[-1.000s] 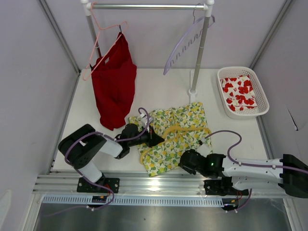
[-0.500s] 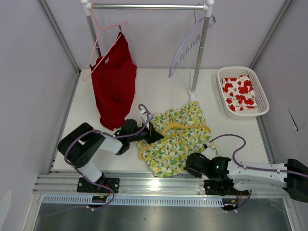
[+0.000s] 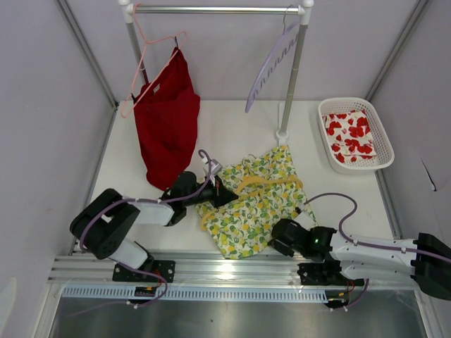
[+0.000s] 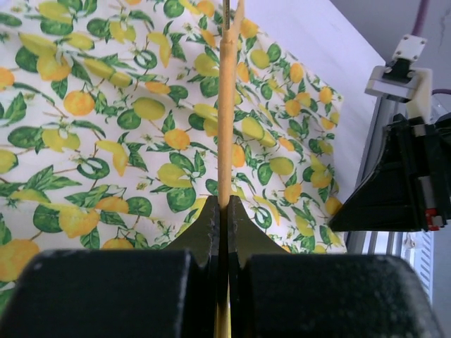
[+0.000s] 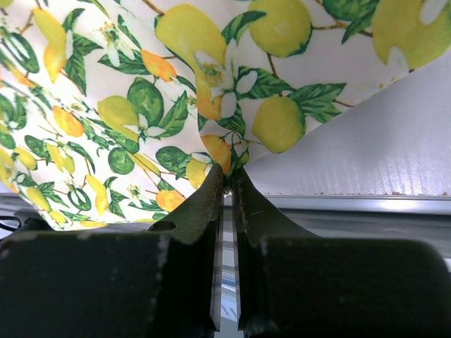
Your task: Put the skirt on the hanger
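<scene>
The lemon-print skirt (image 3: 257,204) lies rumpled on the white table between my two arms. The yellow hanger (image 3: 266,184) lies on it as a curved bar, partly covered by the cloth. My left gripper (image 3: 224,194) sits at the skirt's left edge. In the left wrist view this gripper (image 4: 225,208) is shut on the hanger's thin yellow bar (image 4: 227,120), with the skirt (image 4: 106,113) spread beneath. My right gripper (image 3: 273,243) is at the skirt's near edge. In the right wrist view it (image 5: 227,173) is shut on a fold of the skirt (image 5: 176,84), just above the table's front rail.
A clothes rack stands at the back, its post foot (image 3: 282,134) just beyond the skirt. On its rail hang a red garment (image 3: 168,120) on a pink hanger and a lavender hanger (image 3: 271,65). A white basket (image 3: 380,134) with flowered cloth sits at the right.
The left arm's elbow has swung out to the left, and the skirt and hanger have shifted slightly away from me. The right gripper moved a little along the near edge. The lavender hanger swings.
</scene>
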Available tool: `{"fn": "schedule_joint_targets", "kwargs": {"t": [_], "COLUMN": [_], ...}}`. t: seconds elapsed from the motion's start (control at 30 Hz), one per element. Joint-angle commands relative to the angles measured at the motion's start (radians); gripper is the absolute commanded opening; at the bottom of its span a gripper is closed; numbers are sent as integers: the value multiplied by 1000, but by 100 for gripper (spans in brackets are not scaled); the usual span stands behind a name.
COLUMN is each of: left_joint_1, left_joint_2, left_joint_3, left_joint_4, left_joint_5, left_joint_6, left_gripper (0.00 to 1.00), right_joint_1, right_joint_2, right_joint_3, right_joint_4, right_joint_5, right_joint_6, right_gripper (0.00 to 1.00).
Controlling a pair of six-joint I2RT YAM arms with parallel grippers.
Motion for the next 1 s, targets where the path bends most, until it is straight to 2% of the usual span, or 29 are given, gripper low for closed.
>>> {"fn": "schedule_joint_targets", "kwargs": {"t": [0.0,0.3,0.5,0.6,0.63,0.73,0.83,0.97], "left_joint_1": [16,14,-7,-21,-24,-33,-43,-44], "left_joint_2": [-96,-295,-422,-484,-522,-573,-634,-726], "left_joint_3": [2,40,10,17,22,37,63,103], "left_joint_4": [0,-155,-207,-285,-302,-381,-483,-630], "left_joint_5": [-58,-68,-132,-198,-213,-296,-393,-483], "left_joint_6": [35,30,7,24,29,35,47,59], "left_gripper": [0,0,0,0,0,0,0,0], "right_joint_1": [-3,-40,-87,-99,-107,-148,-213,-329], "right_joint_2": [27,-11,20,29,27,9,-17,-57], "right_joint_3": [23,48,127,187,205,305,414,526], "right_joint_4": [-42,-78,-44,-58,-65,-110,-157,-185], "right_joint_5": [6,31,36,52,54,71,83,60], "right_joint_6": [-55,-111,-189,-236,-273,-344,-399,-512], "right_gripper": [5,8,17,41,53,71,77,78]}}
